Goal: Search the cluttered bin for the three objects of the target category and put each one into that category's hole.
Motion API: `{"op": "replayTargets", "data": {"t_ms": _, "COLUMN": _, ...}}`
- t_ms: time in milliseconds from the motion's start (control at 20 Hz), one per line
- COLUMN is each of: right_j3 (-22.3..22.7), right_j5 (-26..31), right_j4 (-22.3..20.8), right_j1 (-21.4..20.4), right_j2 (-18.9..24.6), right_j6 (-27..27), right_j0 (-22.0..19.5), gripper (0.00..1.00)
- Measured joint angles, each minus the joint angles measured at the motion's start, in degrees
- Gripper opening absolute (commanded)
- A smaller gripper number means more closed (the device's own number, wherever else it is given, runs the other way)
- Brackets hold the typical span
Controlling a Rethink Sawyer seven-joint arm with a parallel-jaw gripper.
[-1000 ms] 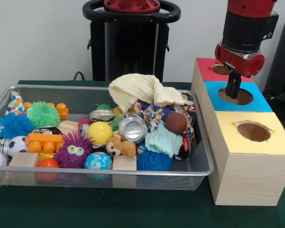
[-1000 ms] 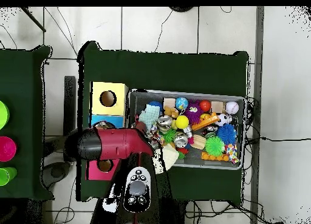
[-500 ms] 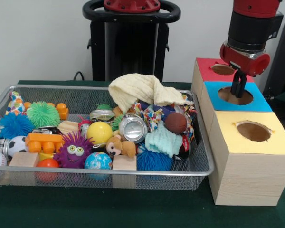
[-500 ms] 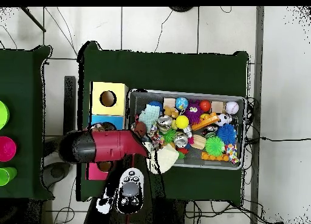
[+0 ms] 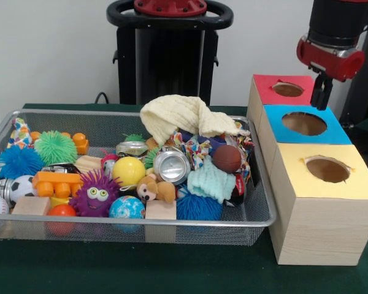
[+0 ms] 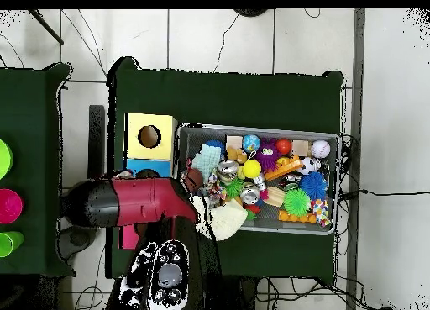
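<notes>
The gripper (image 5: pixel 321 98) hangs beside the red box (image 5: pixel 264 92) and above the far edge of the blue box (image 5: pixel 331 131), its fingers close together with nothing visible between them; whether they are fully closed cannot be told. From left to right, the wire bin (image 5: pixel 141 222) holds spiky balls, a soccer ball, an orange block (image 5: pixel 56 182), a purple fuzzy toy (image 5: pixel 95 194), a yellow ball (image 5: pixel 128 171), a small plush (image 5: pixel 154 190), a crushed can (image 5: pixel 171 165), a yellow cloth (image 5: pixel 183 117), a mint knit piece (image 5: pixel 211 180) and a brown ball (image 5: pixel 226 158); the yellow box (image 5: pixel 322 205) stands nearest. The target category is not evident, so its objects remain among this clutter. Probable risks: the cloth may hide wanted pieces, round toys could roll from a pinch, and neighbours packed tightly might be dragged out together or snag on the mesh.
</notes>
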Motion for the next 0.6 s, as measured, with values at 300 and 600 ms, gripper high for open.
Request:
{"op": "replayTargets", "data": {"t_ms": 300, "right_j3": -0.87, "right_j5": 1.72, "right_j4": -0.01, "right_j1": -1.4, "right_j2": -0.02, "right_j6": 0.0, "right_j0": -0.42, "gripper": 0.0}}
{"op": "replayTargets", "data": {"t_ms": 600, "right_j3": -0.98, "right_j5": 1.72, "right_j4": -0.01, "right_j1": -0.52, "right_j2": -0.02, "right_j6": 0.0, "right_j0": -1.04, "gripper": 0.0}}
